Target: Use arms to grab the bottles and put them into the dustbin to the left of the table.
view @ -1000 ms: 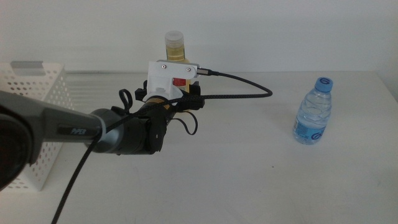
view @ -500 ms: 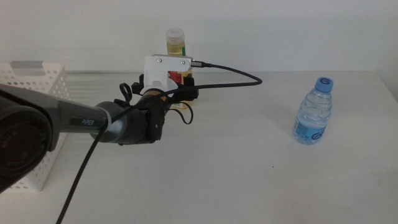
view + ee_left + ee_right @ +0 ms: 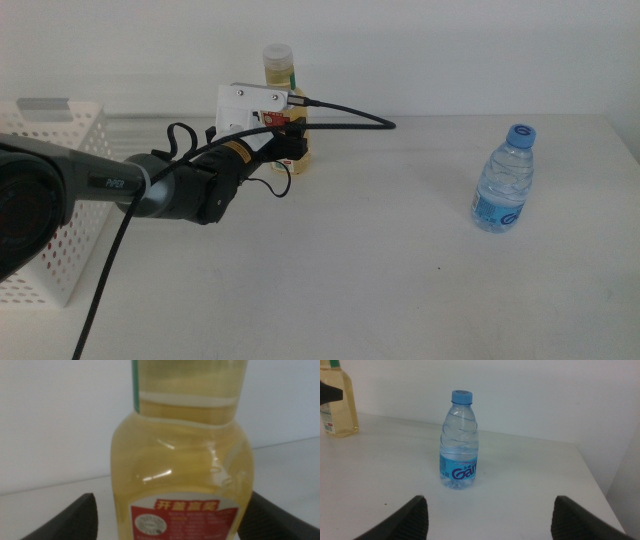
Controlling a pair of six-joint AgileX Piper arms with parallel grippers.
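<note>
Two bottles stand on the worktop [image 3: 400, 260], and each pincer faces one of them. Nearest, the right pincer [image 3: 490, 515] waits high at the near right edge, jaws wide apart and empty, aimed at the water bottle [image 3: 459, 440], which stands upright near the right edge, well clear of it. Farther back, the left pincer [image 3: 170, 515] has its jaws spread on either side of the juice bottle [image 3: 182, 460], which stands at the far edge; I judge it is lined up to close on the body, below the neck. The basket [image 3: 50, 190] sits at the left edge, close to that arm, a short carry away. Only the left wrist view shows the gaps between jaws and bottle; the middle view hides them behind the wrist housing. The middle view alone shows the basket.
</note>
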